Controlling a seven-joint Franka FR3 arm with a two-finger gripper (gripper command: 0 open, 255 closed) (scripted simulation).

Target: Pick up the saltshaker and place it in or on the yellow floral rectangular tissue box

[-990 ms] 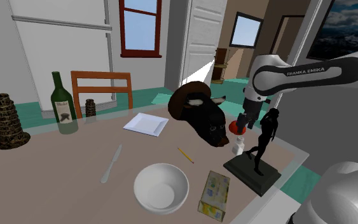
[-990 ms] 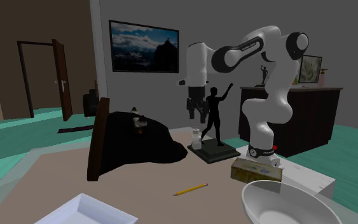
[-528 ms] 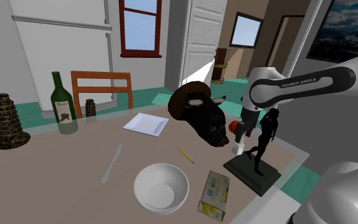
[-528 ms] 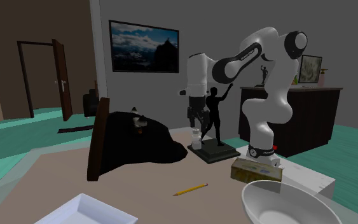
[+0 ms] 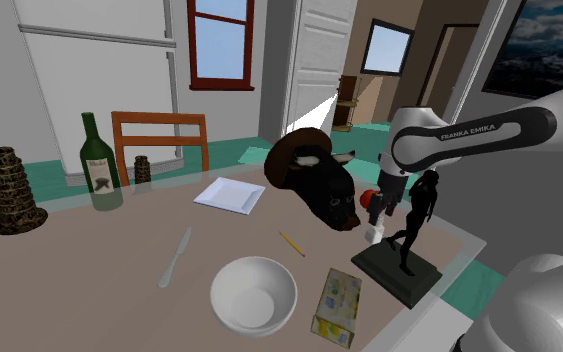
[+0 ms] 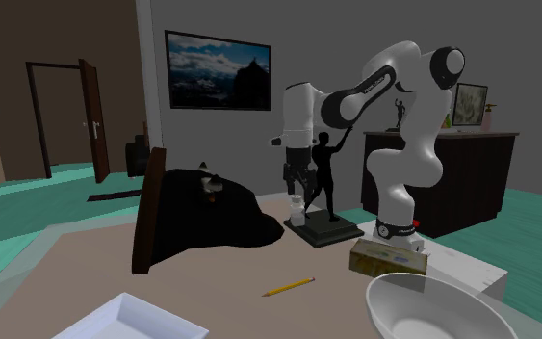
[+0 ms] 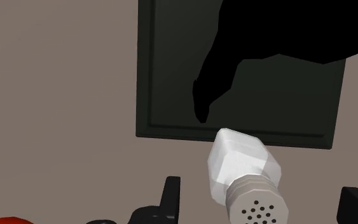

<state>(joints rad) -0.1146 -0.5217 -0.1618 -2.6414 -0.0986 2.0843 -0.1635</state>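
While it bears every item listed below, table (image 5: pixel 119 262): brown top; work is at the corner nearest the stand.
Arm (image 5: pixel 469 132): white, bent down over that corner, hand pointing at the tabletop.
Statuette (image 5: pixel 416 222): black figure on a dark plinth (image 7: pixel 171 70), just beside the target.
Tissue box (image 5: pixel 337 308): yellowish and patterned, lying near the table edge between the plinth and a white bowl (image 5: pixel 254 295).
Gripper (image 7: pixel 263 202): low over the table, fingers spread wide and clasping nothing.
Saltshaker (image 7: pixel 244 168): white body with a perforated cap. It stands on the table against the plinth's edge, between the fingers but touched by neither, closer to one.
Step, judged: grasp not yet made; closing appears next.
Risk at saltshaker: the off-centre position means one finger would arrive first, which could push or tip the shaker.
Risk at plinth: the tight clearance could let a finger strike the plinth or the figure.
Risk at tissue box: a loose grip could let the shaker slip during the carry.
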